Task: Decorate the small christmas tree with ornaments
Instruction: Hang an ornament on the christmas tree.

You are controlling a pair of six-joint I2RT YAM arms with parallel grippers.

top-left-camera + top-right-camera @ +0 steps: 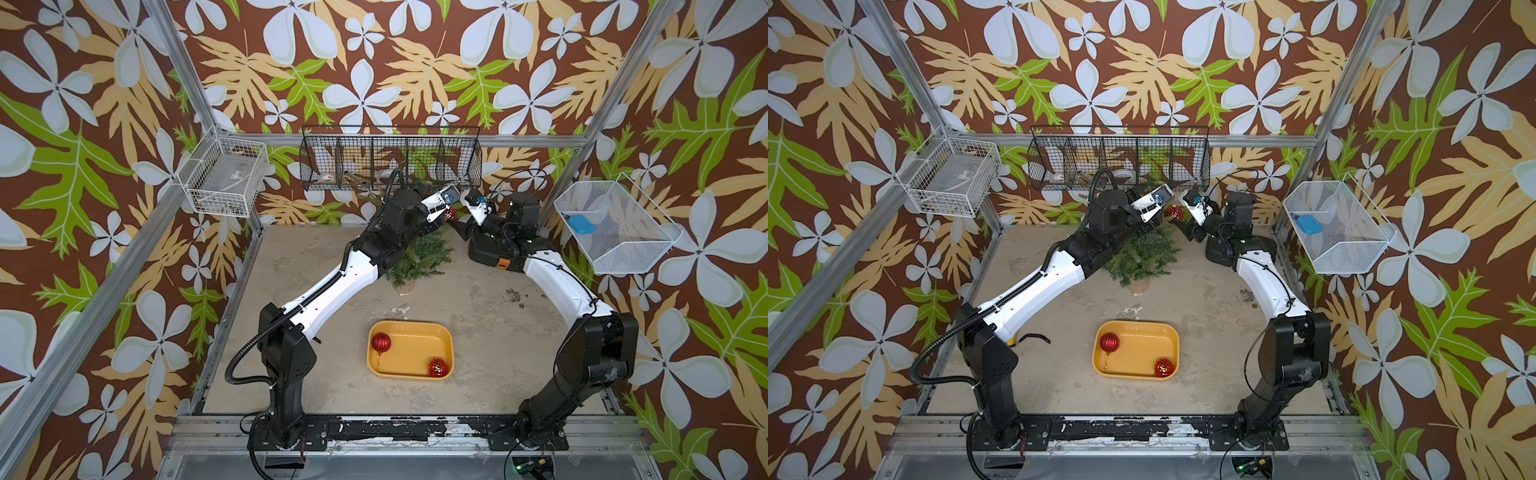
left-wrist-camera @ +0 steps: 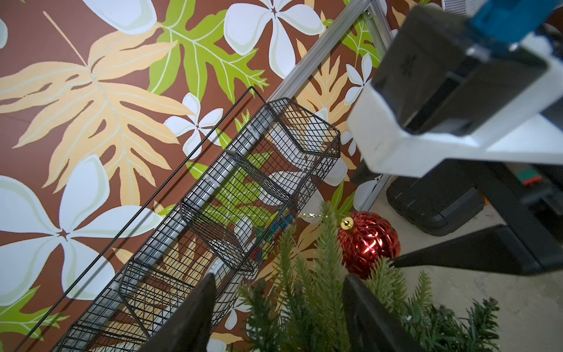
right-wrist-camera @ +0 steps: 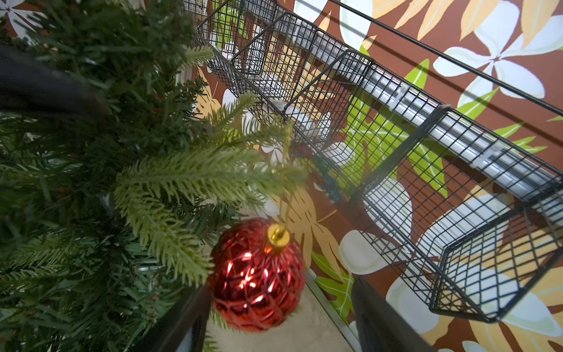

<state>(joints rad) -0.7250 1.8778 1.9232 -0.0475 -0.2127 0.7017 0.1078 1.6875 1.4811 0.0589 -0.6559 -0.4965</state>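
Small christmas tree (image 1: 419,259) is standing at about 12 o'clock on the table (image 1: 478,332), toward the back wall, dense dark green needles, lighter green branch tips, pale stub base showing under it. Left arm is covering its upper part in both top views.

Lattice bauble (image 3: 257,275) is hanging from a pale branch tip by its gold loop, shiny red, glittery lattice, gold cap; it is sitting at 1 o'clock of the tree between the two grippers (image 1: 1174,212).

Right gripper (image 3: 278,323) is sitting level with that bauble, fingers apart, one on each side, not pinching it. Left gripper (image 2: 278,311) is sitting with fingers apart around tree branches; whether they are pressing the needles I cannot tell.

Yellow tray (image 1: 440,332) is lying at 6 o'clock of the tree, well apart. Ribbed bauble (image 1: 381,343) is resting at its 9 o'clock side, red, lantern-like ribs. Second lattice bauble (image 1: 439,368) is resting in its 5 o'clock corner.

Black wire basket (image 1: 390,160) is hanging on the back wall behind the tree.
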